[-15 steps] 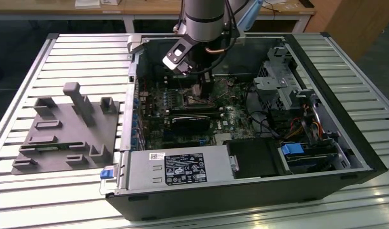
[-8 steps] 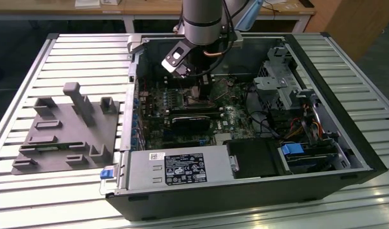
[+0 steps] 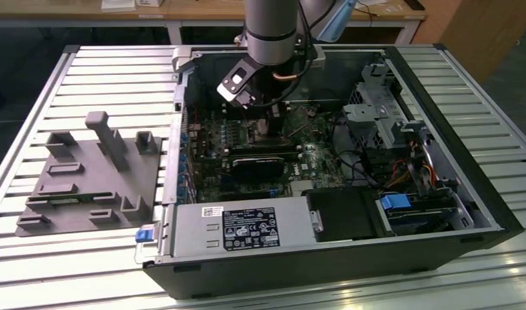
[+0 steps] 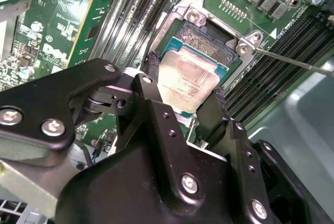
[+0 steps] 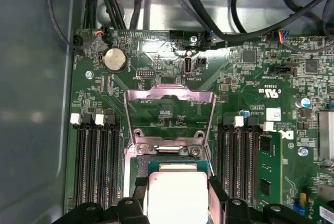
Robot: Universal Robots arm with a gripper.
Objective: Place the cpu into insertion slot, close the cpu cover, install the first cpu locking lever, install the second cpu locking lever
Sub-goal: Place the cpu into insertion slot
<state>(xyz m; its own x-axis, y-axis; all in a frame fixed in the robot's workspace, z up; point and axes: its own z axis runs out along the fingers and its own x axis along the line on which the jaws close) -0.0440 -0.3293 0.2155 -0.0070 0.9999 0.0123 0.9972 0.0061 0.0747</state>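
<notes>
The arm reaches down into the open computer case, with my gripper [image 3: 261,115] over the green motherboard. In both wrist views the cpu [image 4: 190,75] [image 5: 177,198], a silvery square chip, sits between the two black fingers [image 4: 152,63], which press on opposite edges of it. My gripper [image 4: 185,80] [image 5: 177,190] is shut on the cpu. The chip hangs right over the insertion slot [image 4: 207,37] [image 5: 136,167], whose dark frame shows past its far edge. The cpu cover [image 5: 169,97] stands swung open behind the slot. A thin locking lever [image 4: 292,59] sticks out sideways.
Black memory slots [image 5: 94,161] flank the socket on both sides, one holding a green module [image 5: 269,166]. Cables [image 5: 235,20] run along the case wall. A grey power supply box [image 3: 237,226], a drive cage [image 3: 379,110] and a grey fixture [image 3: 90,174] on the slatted table.
</notes>
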